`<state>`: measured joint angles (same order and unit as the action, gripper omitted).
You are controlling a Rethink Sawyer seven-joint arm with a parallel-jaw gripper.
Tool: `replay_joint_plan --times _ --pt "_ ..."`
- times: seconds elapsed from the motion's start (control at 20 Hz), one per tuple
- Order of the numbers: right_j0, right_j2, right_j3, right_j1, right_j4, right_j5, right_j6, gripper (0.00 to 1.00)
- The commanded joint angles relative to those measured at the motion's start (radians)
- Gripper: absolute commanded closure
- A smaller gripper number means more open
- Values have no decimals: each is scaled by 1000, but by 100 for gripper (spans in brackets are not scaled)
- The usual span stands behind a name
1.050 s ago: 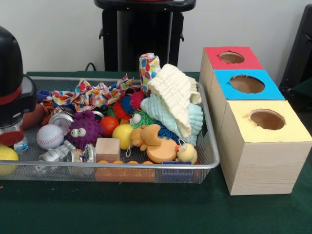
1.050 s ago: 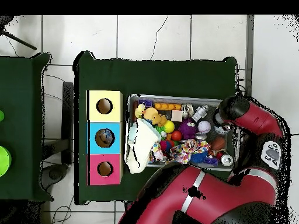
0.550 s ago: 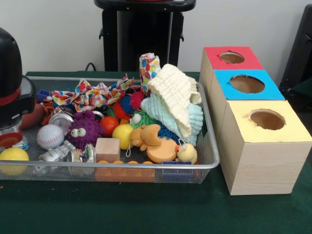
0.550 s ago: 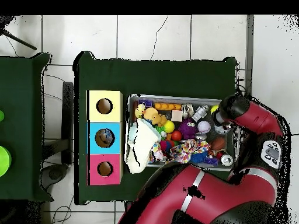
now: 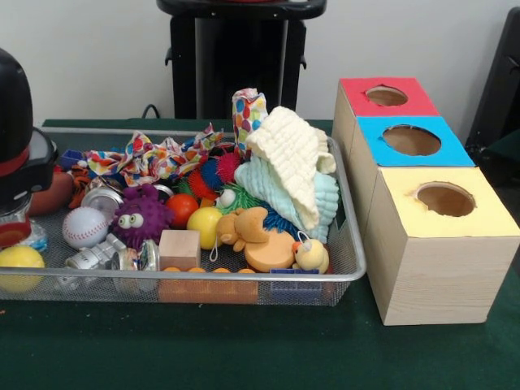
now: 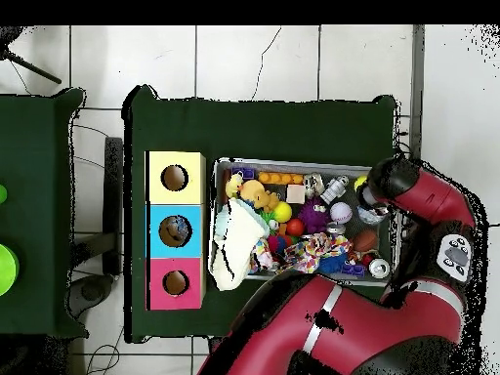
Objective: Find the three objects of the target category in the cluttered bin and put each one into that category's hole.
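Note:
A wire mesh bin (image 5: 349, 244) holds a heap of toys, cloths and cans. My gripper (image 5: 16, 203) hangs low over the bin's left end in the front view, a black body with a red band, partly cut off by the edge. Just below it lie a yellow ball (image 5: 18, 264) and a baseball (image 5: 84, 227). A purple fuzzy monster (image 5: 140, 215), a wooden block (image 5: 179, 248), an orange bear (image 5: 244, 227) and a rubber duck (image 5: 311, 256) lie further right. In the overhead view my gripper (image 6: 374, 195) sits over the bin's right end (image 6: 391, 220).
Three wooden boxes with round holes stand beside the bin: red (image 5: 386, 96), blue (image 5: 413, 140), yellow (image 5: 445, 199). A cream cloth (image 5: 292, 162) and a mint cloth (image 5: 268, 183) are piled high at the bin's box end. Patterned fabric (image 5: 154, 158) lies along the back.
My gripper has edged slightly toward the left edge of the front view. More of the yellow ball below it now shows.

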<state>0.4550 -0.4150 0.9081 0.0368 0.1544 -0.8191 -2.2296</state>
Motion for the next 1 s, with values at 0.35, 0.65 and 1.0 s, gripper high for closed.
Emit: replay_joint_plan --times 0.35,0.65,1.0 --pt "67 202 405 48 150 133 -202 100" --pt "55 239 521 86 262 150 -238 100" --pt "32 240 580 103 348 165 -238 100"
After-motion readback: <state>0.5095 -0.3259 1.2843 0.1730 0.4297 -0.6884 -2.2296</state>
